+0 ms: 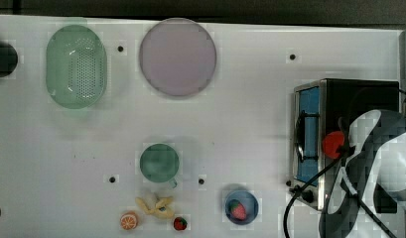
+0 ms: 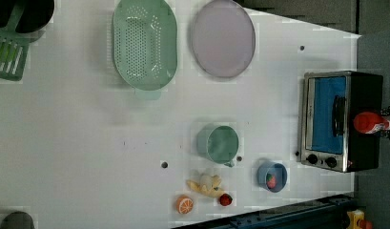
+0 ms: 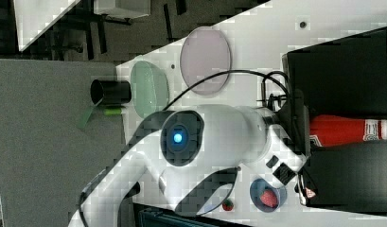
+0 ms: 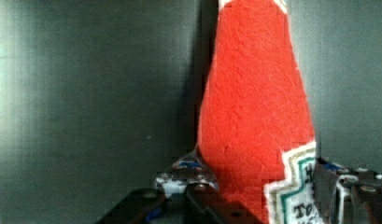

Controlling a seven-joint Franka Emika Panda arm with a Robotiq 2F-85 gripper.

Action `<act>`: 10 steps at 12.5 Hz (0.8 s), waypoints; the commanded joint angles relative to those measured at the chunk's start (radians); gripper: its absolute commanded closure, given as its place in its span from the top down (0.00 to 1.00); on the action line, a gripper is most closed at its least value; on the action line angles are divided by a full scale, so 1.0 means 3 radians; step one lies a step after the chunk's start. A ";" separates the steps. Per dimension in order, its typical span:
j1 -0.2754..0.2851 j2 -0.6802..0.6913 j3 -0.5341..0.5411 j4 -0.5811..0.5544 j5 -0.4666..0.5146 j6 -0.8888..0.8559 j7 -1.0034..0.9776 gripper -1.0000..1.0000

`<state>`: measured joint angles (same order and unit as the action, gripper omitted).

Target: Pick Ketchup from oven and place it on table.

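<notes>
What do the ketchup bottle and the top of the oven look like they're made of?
The ketchup bottle looks like soft felt or fabric, not plastic: its red surface is matte and fuzzy, with a stitched-looking label edge. The oven top looks like smooth black painted metal, with a shiny silver frame around blue-tinted glass; the material is uncertain.

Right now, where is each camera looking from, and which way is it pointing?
Top view: overhead, straight down on the white table; the white-and-black robot arm enters at the top view's lower right.
Left view: also high up, looking down on the table; the gripper peeks in by the boxy silver toaster oven.
Right view: behind the arm, looking past it to the oven's black top.
Wrist view: on the arm, close up on the red ketchup squeeze bottle, with the gripper around it.
Shared: the top and left views both show the round lilac plate.
</notes>
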<state>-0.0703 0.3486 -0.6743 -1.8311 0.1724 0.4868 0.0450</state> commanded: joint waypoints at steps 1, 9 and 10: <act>0.0169 -0.0363 0.0015 0.0424 -0.0199 -0.0301 0.0011 0.61; 0.0637 -0.0948 0.1164 0.0688 -0.0213 -0.1257 0.0015 0.61; 0.0641 -0.0948 0.1296 0.0644 -0.0213 -0.1257 0.0015 0.61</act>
<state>0.1610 0.0519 -0.2720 -1.6035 0.0915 0.1320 0.0464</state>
